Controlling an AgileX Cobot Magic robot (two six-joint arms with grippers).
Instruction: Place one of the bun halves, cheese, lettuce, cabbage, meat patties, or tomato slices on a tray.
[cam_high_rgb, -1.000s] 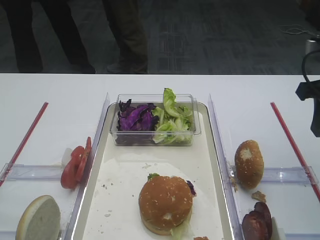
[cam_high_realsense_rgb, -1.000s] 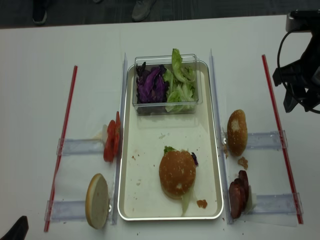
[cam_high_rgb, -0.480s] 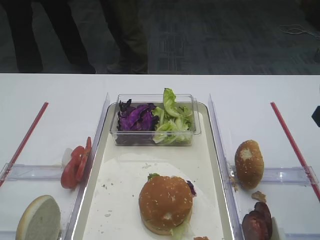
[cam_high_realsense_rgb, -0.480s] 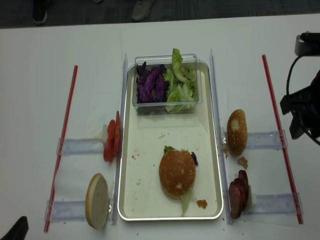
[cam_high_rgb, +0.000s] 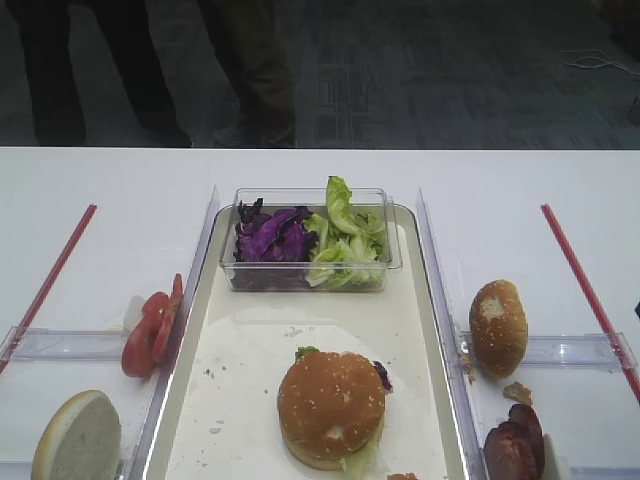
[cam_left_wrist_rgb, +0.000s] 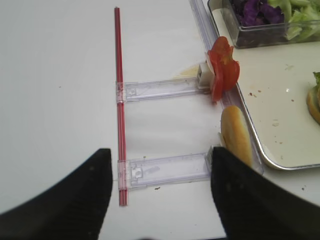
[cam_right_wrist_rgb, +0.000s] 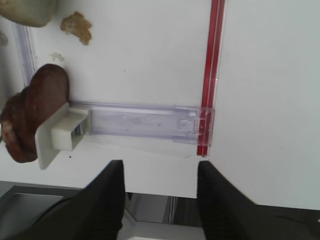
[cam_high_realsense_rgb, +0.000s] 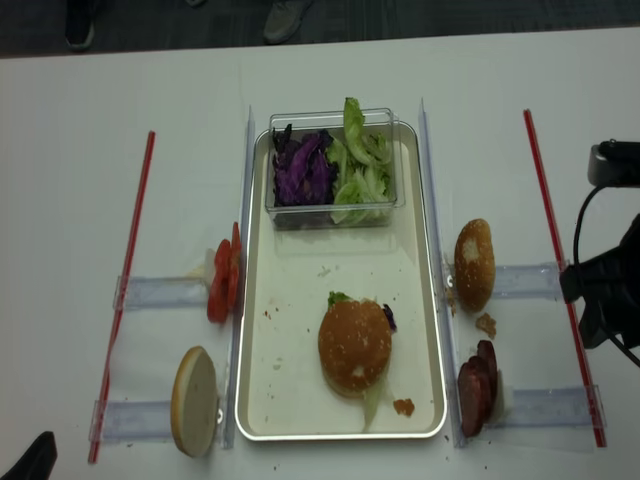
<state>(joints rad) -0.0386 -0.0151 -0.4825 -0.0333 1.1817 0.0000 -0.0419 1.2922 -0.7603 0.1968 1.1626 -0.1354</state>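
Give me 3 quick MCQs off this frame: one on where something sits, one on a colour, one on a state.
1. Where is the clear box of greens?
A. At the far end of the tray
B. On the table left of the tray
C. On top of the burger

2. What colour is the cabbage in that box?
A. Orange
B. Purple
C. White

3. How do the right gripper's fingers stand?
A. Shut on a patty
B. Shut on a bun
C. Apart, holding nothing

Key: 1 A, the clear box sits inside the tray at its far end, well beyond the burger. 2 B, the cabbage is deep purple beside the light-green lettuce. 3 C, in the right wrist view the right gripper shows its fingers spread with only table between them, the meat patties lying off to the side.
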